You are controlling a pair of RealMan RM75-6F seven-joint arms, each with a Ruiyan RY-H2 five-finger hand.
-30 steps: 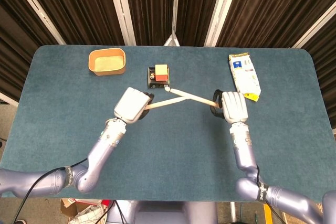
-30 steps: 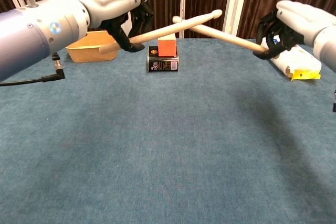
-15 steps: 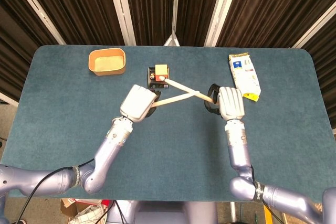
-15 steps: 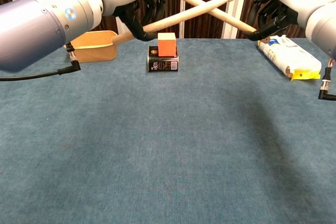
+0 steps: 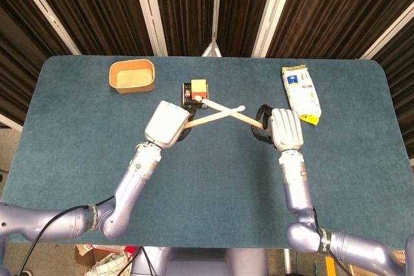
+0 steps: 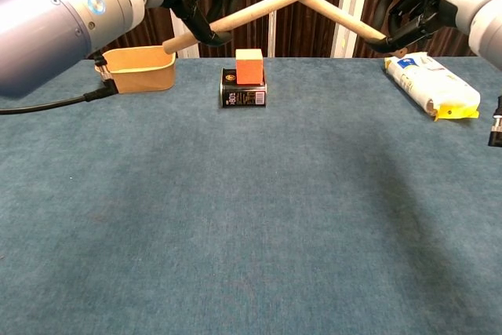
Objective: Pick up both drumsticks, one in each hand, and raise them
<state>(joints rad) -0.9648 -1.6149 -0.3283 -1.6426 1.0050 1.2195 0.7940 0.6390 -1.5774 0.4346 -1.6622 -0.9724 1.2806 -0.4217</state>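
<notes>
Bare teal felt of the desk (image 6: pixel 251 217) fills the foreground. Above it, the left robot hand (image 5: pixel 167 124) clasps the butt end of one pale wooden drumstick (image 6: pixel 267 7), fingers curled round the shaft; the right robot hand (image 5: pixel 286 128) grasps the butt of the second pale wooden drumstick (image 6: pixel 314 1) in the same way. Both sticks are held clear of the desk and slope upward toward the middle, where they cross in an X above a small orange block (image 6: pixel 249 66) standing on a dark box (image 6: pixel 244 92); whether the shafts touch at the crossing cannot be told.

Each stick is a slim, straight, tapered rod with a small rounded tip. By judgement they are light, rigid and smooth, so a grip near the thick end gives control but lets the long tip swing. Farther back lie a tan rectangular bowl (image 6: pixel 140 68) at left and a white-and-yellow packet (image 6: pixel 431 85) at right.
</notes>
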